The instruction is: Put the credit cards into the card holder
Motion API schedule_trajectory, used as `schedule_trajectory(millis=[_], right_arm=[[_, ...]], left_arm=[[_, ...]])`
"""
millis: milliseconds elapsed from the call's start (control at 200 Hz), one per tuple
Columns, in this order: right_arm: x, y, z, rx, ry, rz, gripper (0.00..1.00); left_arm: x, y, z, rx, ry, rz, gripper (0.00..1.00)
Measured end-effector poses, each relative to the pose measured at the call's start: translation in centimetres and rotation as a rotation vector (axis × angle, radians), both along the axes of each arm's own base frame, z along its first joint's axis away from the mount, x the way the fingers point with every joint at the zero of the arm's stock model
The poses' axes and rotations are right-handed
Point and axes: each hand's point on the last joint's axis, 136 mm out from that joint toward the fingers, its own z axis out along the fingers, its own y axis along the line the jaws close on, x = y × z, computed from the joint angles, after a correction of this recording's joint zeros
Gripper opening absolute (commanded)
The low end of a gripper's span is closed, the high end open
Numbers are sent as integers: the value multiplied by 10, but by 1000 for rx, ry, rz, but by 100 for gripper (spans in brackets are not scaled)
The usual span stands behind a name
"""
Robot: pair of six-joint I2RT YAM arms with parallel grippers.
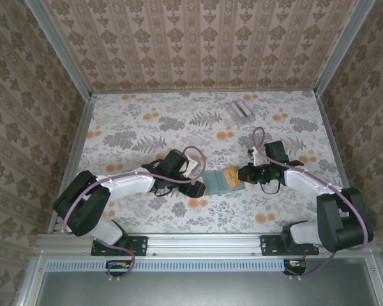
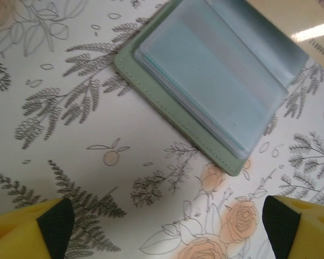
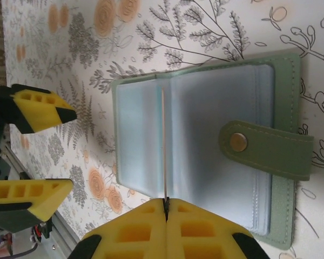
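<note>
**Card held on edge over the open wallet**

Nearest us, the left arm and the right arm reach inward from the near edge of the flowered counter. They meet around the open wallet, which lies flat between them with its long axis running from one arm toward the other.

The right jaws are pressed together on a yellow-orange card. From the right wrist we see that card edge-on, a thin line running straight out from the jaws across the wallet, close to where the clear sleeves part. A strap with a snap lies over the sleeves to one side of the card.

The wallet thus lies directly ahead of and below the card. We judge that the coming move depends on keeping the card's long axis in line with a sleeve mouth. We cannot tell whether its leading edge is already inside a sleeve.

The left jaws stand wide apart and hold nothing, their foam fingers just beside the wallet. From the left wrist, the wallet lies ahead of them, with the card beyond it.

Farthest back, a clear slotted stand sits well apart.
</note>
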Motion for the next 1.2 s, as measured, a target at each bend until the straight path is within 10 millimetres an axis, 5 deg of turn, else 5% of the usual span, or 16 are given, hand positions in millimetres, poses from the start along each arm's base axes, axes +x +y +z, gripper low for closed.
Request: schedule_trajectory(millis=[145, 655, 1200], right_arm=[[-5, 7, -16, 26, 69, 28, 0], [-10, 23, -20, 78, 89, 87, 0], [-3, 34, -14, 100, 55, 119, 0]], left_arm=[[8, 3, -7, 55, -7, 24, 90], [34, 41, -21, 212, -31, 181, 92], [48, 40, -28, 268, -22, 212, 94]])
